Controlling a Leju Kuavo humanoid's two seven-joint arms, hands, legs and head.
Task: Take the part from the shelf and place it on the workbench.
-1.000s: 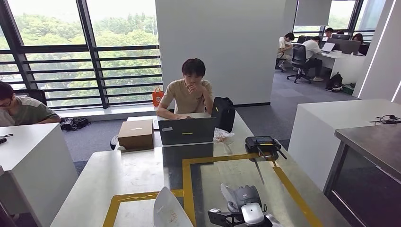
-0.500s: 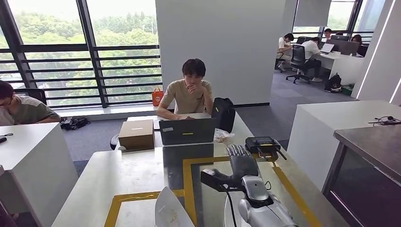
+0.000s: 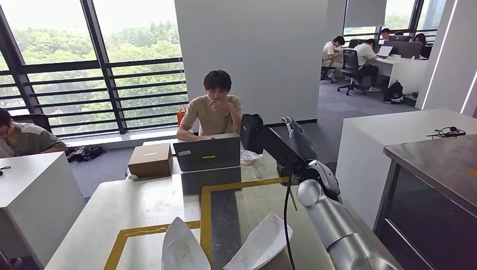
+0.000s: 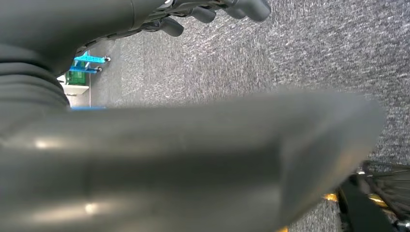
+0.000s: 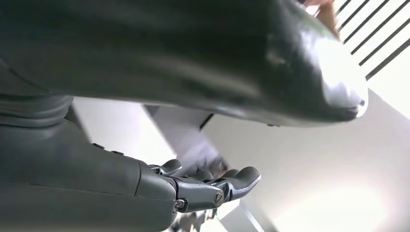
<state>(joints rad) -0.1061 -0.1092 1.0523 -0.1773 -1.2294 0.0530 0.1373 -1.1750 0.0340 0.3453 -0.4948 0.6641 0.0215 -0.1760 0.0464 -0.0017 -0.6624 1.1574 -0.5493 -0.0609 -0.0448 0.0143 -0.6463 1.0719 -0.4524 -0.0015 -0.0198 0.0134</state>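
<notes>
Raising right hand (image 3: 297,140) empty, fingers apart, with two white parts (image 3: 260,244) on the tabletop (image 3: 140,205) below and behind it; left hand (image 4: 212,9) hangs empty over carpet; risk: forearm sweeps a part off the edge when it drops.

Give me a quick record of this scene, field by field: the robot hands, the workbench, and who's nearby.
right robot hand: raised above the workbench, fingers apart, holding nothing
left robot hand: hanging over grey carpet, fingers loosely curled, holding nothing
workbench: white top with yellow tape outlines
on workbench: two white curved parts at the near edge, laptop, cardboard box
person: seated behind the laptop
part in hand: none
</notes>
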